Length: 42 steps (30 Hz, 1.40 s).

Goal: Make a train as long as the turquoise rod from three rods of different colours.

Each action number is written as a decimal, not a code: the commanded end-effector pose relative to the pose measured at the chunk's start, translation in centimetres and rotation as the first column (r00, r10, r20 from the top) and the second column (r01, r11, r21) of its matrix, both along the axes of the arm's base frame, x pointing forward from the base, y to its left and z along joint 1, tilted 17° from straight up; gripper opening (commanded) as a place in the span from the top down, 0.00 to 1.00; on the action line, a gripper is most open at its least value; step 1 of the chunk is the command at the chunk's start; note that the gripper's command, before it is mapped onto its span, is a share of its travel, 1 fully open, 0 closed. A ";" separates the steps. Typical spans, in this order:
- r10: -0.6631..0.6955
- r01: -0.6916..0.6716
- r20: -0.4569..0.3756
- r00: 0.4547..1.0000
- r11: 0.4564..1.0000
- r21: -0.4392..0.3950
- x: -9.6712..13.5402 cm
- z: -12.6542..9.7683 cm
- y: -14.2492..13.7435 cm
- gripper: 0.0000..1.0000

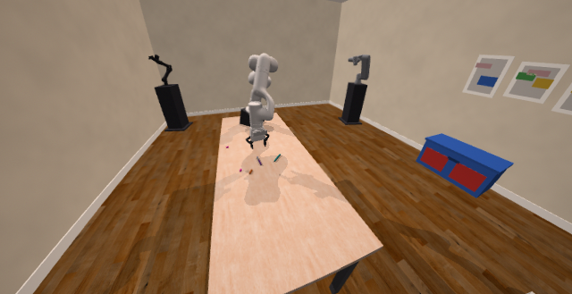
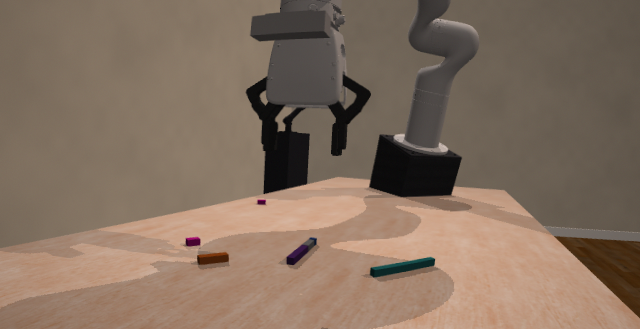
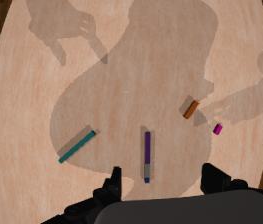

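Observation:
My gripper (image 2: 304, 139) is open and empty, raised well above the table; it also shows in the top view (image 1: 256, 142) and in the wrist view (image 3: 160, 183). Below it a purple rod (image 2: 299, 253) lies flat with a small grey rod touching its far end and a blue rod beyond the grey one; all three show in the wrist view, the purple rod, the grey rod and the blue rod (image 3: 147, 179). The turquoise rod (image 2: 402, 267) lies apart to the right and shows in the wrist view (image 3: 77, 145). An orange rod (image 2: 213, 258) and a magenta rod (image 2: 193, 241) lie to the left. A second magenta rod (image 2: 261, 201) lies farther back.
The arm's black base (image 2: 415, 171) stands at the far end of the table. The table's right edge (image 2: 560, 249) is close to the turquoise rod. Two other arms on black pedestals (image 1: 172, 106) stand on the floor by the back wall.

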<state>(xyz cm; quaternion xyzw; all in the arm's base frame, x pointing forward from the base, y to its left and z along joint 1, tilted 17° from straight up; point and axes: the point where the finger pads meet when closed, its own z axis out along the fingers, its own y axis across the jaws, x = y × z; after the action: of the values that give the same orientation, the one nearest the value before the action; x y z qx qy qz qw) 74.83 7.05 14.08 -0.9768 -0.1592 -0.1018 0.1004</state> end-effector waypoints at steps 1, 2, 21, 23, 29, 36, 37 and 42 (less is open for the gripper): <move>0.000 0.000 0.002 1.000 1.000 0.000 -0.4 2.6 -0.6 0.00; 0.000 0.000 0.002 1.000 1.000 0.000 -0.4 2.6 -0.6 0.00; 0.000 0.000 0.002 1.000 1.000 0.000 -0.7 4.5 -1.1 0.00; 0.000 0.000 0.002 1.000 1.000 0.000 -0.7 4.5 -1.1 0.00; 0.000 0.000 0.002 1.000 1.000 0.000 -0.7 4.5 -1.1 0.00; 0.000 0.000 0.002 1.000 1.000 0.000 -0.7 4.5 -1.1 0.00; 0.000 0.000 0.002 1.000 1.000 0.000 -0.7 4.5 -1.1 0.00; 0.000 0.000 0.002 1.000 1.000 0.000 -0.7 4.5 -1.1 0.00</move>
<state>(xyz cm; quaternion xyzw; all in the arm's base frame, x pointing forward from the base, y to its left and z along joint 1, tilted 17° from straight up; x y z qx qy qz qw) 74.02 6.02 18.44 -0.9768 -0.1592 -0.1016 0.1005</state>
